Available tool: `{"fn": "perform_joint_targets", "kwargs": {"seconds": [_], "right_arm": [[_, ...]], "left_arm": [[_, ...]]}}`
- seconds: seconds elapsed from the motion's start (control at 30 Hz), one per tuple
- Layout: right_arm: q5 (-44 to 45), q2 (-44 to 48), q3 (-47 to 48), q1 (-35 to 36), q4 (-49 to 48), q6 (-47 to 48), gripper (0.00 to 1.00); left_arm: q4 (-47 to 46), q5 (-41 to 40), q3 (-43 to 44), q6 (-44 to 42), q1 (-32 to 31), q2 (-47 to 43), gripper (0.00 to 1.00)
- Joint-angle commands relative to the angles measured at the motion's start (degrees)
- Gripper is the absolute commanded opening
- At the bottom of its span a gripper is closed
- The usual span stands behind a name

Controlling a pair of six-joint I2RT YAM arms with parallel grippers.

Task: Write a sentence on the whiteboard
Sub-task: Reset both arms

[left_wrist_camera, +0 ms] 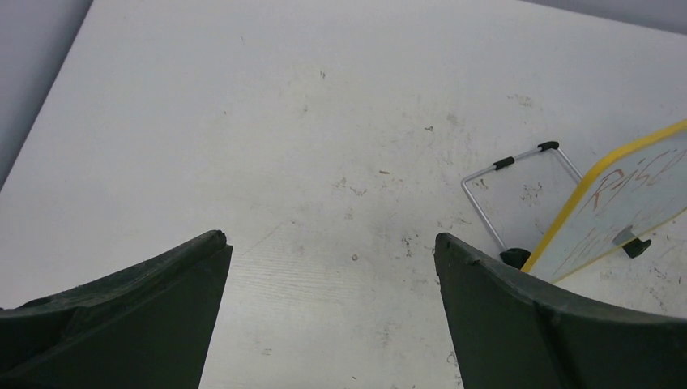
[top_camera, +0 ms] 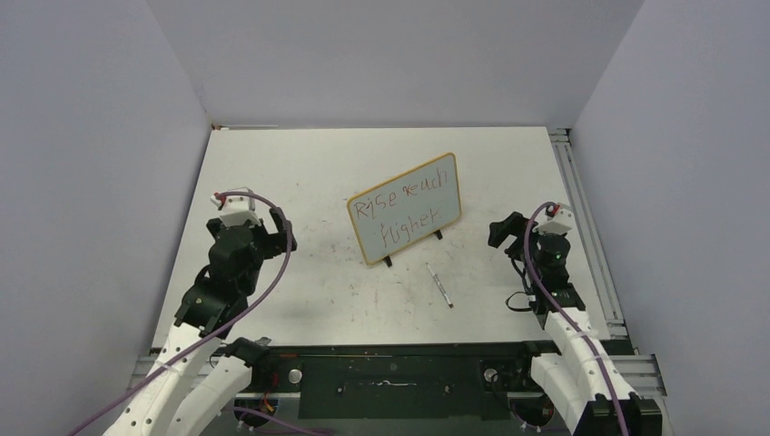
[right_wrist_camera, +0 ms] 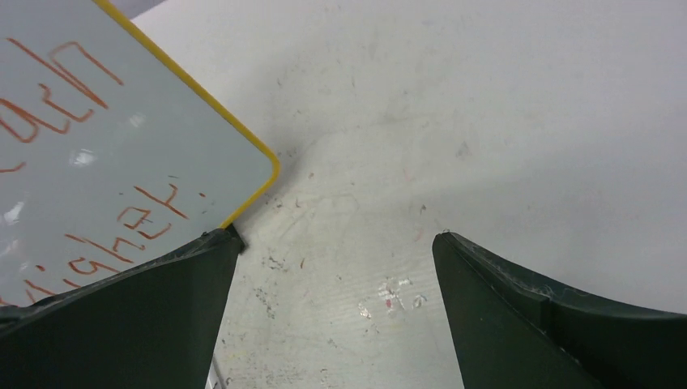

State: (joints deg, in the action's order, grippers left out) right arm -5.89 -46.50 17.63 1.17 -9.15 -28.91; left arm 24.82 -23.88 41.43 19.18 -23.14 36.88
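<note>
Centrally on the scuffed white worktop (top_camera: 300,163), the small rectangular whiteboard (top_camera: 427,224) with its yellow-wood frame stood propped on black feet. It carried the red-brown handwritten sentence (top_camera: 402,202) in two lines. The left tool (left_wrist_camera: 328,243) and right tool (right_wrist_camera: 336,235) flanked it, jaws wide apart, holding nothing. A thin marker (top_camera: 439,285) lay just before it.

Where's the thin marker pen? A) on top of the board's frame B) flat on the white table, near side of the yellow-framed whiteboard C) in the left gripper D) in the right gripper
B: the thin marker pen lies flat on the white table before the yellow-framed whiteboard; left gripper and right gripper open, empty.
</note>
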Motion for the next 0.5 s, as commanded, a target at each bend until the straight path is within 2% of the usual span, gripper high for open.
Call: {"fn": "perform_joint_targets", "kwargs": {"seconds": [0.0, 0.3, 0.47], "right_arm": [[2.5, 6.0, 5.0, 3.0, 5.4, 8.5, 0.95], [4.2, 17.7, 5.3, 8.8, 4.8, 13.3, 0.95], [4.6, 18.7, 5.4, 8.8, 5.4, 13.2, 0.95]], "left_arm": [[-4.5, -5.8, -0.2, 0.5, 0.4, -3.9, 0.96], [-5.5, -7.2, -1.4, 0.4, 0.4, -9.6, 0.96], [-4.9, -6.7, -1.1, 0.0, 0.4, -9.0, 0.96]]}}
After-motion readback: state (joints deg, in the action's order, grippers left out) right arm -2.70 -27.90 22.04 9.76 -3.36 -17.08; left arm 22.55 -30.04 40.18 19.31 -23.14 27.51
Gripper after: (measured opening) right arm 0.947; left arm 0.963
